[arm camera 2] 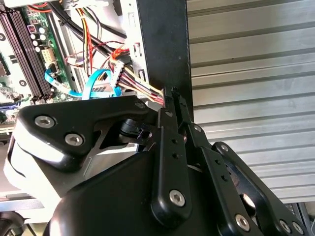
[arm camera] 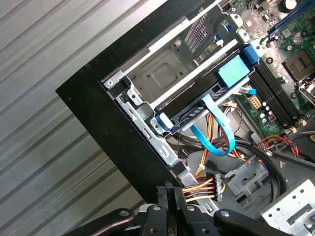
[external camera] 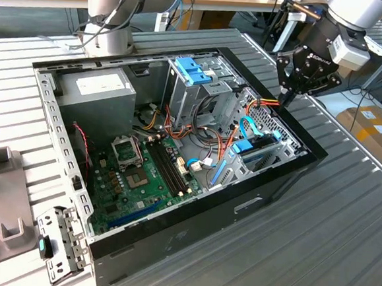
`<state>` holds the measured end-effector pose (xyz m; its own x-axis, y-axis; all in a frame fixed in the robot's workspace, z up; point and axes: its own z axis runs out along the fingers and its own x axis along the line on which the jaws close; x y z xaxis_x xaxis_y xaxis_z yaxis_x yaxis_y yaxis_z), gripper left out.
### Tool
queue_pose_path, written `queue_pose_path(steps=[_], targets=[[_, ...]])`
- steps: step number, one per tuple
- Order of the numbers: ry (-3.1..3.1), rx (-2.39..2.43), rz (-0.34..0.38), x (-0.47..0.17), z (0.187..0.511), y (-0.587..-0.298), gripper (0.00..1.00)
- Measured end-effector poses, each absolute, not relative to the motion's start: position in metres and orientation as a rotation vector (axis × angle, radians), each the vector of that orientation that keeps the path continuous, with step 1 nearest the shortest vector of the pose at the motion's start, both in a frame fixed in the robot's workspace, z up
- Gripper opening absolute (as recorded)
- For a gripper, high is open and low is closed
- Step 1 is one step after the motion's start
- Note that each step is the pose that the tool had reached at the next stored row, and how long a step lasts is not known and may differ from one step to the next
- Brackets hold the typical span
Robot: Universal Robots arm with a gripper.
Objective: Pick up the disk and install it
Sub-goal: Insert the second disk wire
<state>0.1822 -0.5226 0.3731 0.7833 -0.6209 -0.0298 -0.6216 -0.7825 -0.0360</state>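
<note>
Pincer gripping coloured wires hovers over the computer case (arm camera: 98, 98) rim.

The black fingers (arm camera 2: 172, 105), closed on coloured wires, hover over the case's black wall (arm camera 2: 162, 44).

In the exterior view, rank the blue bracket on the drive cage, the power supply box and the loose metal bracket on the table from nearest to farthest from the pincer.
1. The blue bracket, on top of the drive cage, is nearest the pincer.
2. The power supply box, in the case's far corner toward the exterior view's left.
3. The loose metal bracket, outside the case at the near left.
</note>
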Motion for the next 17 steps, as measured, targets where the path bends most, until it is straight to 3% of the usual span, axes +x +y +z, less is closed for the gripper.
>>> queue_pose_path(steps=[17], targets=[[1.016, -2.918, -0.009, 0.152, 0.373, -0.523, 0.16]])
